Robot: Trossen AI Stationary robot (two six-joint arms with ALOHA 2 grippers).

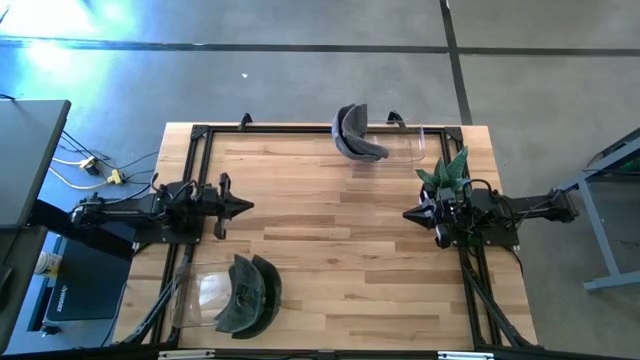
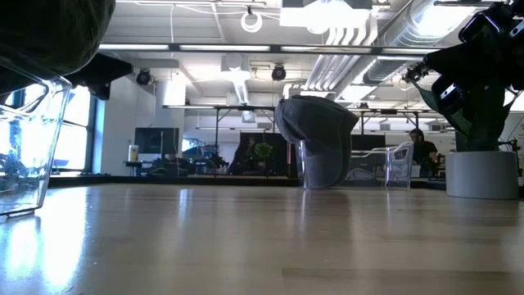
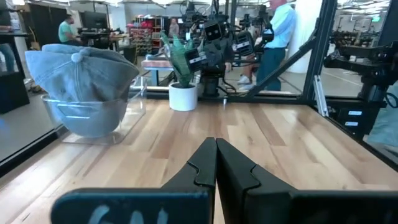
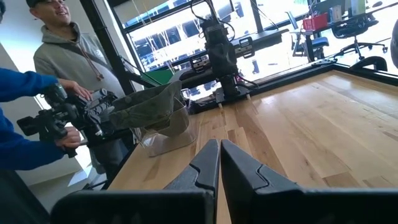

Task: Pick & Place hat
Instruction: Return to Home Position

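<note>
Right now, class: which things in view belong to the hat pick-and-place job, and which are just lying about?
Job: gray cap; top transparent bin; dark cap; bottom transparent bin.
Lying about: potted plant; cables on the floor.

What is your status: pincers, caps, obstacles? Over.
Left pincer shut, empty, left side. Right pincer shut, empty, right side. Gray cap in top bin, black cap in bottom bin. Potted plant beside right arm.

Open-plan robotics lab, exposed ceiling ducts (image 2: 368,33), bare concrete floor (image 1: 300,75), office chairs (image 4: 359,30), seated person (image 2: 422,149) at far desks, black-framed wooden workbench (image 1: 340,235)
</note>
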